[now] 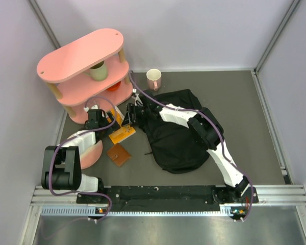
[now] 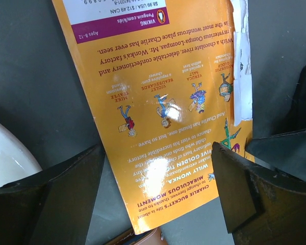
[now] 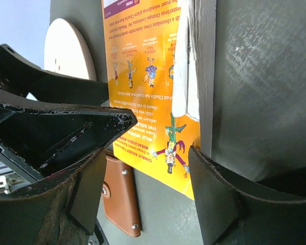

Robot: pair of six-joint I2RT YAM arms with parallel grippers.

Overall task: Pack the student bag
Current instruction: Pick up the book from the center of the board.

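What worries me is the paperback (image 2: 163,92). It lies flat on the worktop (image 1: 245,112), thin and glossy, so the left jaws, spread wide astride it with nothing held, could skate off the slick orange cover or merely shove it along. Its spine (image 2: 241,76) is torn to ragged white paper, and a pinch there might rip it further. The right jaws stand parted and empty close over the same book, so the two arms could knock together. The student bag (image 1: 176,138) slumps just right of the book, black floppy fabric with no opening I can make out. A book pushed at it may only crumple the cloth. A stiff brown leather case (image 1: 119,154) lies nearby.
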